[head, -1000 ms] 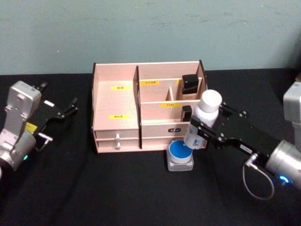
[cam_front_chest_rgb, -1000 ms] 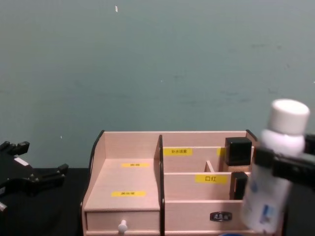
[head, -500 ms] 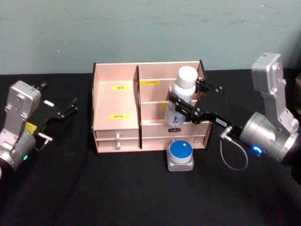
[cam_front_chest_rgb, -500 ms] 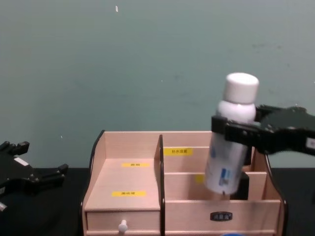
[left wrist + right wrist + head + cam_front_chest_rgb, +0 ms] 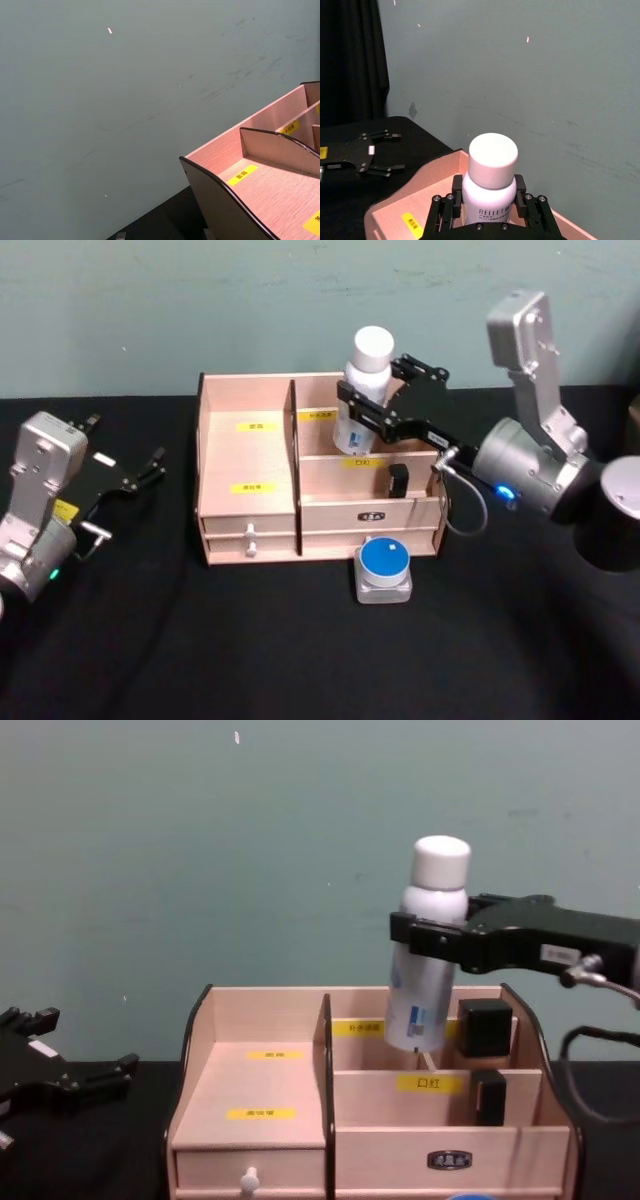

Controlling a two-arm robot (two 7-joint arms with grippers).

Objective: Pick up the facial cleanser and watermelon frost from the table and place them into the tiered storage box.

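Above the tiered storage box [image 5: 225,455], near its 1 o'clock corner, the facial cleanser [image 5: 364,380] now hangs upright. My right gripper [image 5: 370,408] has lifted it there from down beside the jar, jaws pinching its body. I judge only lowering and release remain.

Count:
- One box.
- Two grippers; the left gripper [image 5: 125,455] is parked at 9 o'clock with its jaws spread.
- One cleanser.
- One watermelon frost [image 5: 384,562], on the worktop [image 5: 250,640] at 5 o'clock.
- Two small dark cases [image 5: 484,1026] inside the box.

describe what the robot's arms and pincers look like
Both arms are silver. The left arm has a yellow label and green light, the right arm a blue light and a looping grey cable. The left pincer and right pincer are black, bolted frames.
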